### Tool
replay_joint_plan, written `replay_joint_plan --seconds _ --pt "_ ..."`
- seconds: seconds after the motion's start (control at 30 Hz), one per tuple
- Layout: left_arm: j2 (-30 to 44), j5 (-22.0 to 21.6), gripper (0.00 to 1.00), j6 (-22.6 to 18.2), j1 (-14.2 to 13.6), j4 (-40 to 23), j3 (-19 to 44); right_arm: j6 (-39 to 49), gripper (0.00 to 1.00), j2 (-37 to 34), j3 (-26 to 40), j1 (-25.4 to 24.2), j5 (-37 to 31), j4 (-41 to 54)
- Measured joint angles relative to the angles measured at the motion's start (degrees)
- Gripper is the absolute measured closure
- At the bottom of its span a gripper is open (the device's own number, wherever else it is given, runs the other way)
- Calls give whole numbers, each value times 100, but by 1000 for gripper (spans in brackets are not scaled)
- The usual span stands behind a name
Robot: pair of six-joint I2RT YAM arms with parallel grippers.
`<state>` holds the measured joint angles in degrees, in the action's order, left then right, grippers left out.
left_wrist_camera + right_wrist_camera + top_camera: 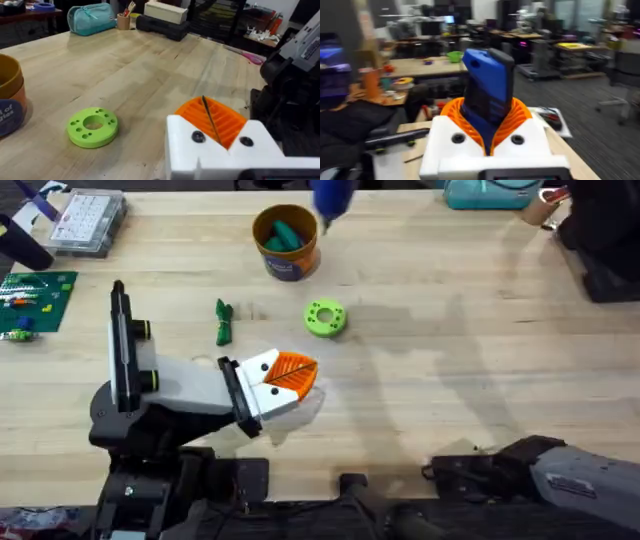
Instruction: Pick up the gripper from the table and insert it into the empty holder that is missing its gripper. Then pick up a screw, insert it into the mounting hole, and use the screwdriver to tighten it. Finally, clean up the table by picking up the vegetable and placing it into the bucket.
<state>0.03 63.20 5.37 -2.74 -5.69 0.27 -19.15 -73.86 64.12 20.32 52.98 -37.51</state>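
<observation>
- Overhead: the left gripper (296,378) lies low over the table (450,380), its white fingers with orange pads pressed together and grasping nothing, just below and left of the lime green ring (325,318). The vegetable (223,321) lies on the wood left of the ring, apart from it. The bucket (285,242) stands beyond the ring toward the far edge, with teal pieces (283,235) inside; its dark blue label band carries writing too small to read. The screwdriver (331,200) shows as a blurred blue shape just right of the bucket, cut off by the frame's top edge — what holds it there cannot be made out. Right of the ring the planks are bare across a wide stretch. A clear parts box (88,222) and a green circuit board (35,300) sit far left of the ring, their print illegible.
- Left wrist: the closed orange pads (212,117) sit near the ring (92,127); the bucket (10,95) is cut off at the frame edge, its label letters partial and unreadable.
- Right wrist: the right gripper (489,131) is clenched on the screwdriver (487,87), raised well off the table — blurred room behind.
</observation>
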Motion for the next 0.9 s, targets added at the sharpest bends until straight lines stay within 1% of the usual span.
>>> replay_joint_plan --seconds 0.13,0.23,0.47,0.67,0.9 --pt "0 0 991 0 0 2 0 -119 974 -5 -3 404 204 -438" --pt "0 -1 991 -2 0 2 0 -212 974 -8 -3 591 378 -818" --pt "0 0 991 -105 0 2 0 -531 974 -13 -3 652 532 -1180" --pt "0 0 991 -136 0 0 0 -683 974 -26 -3 900 713 -1493" --pt "0 -1 991 -149 0 2 0 -853 974 -241 -3 933 962 -1832"
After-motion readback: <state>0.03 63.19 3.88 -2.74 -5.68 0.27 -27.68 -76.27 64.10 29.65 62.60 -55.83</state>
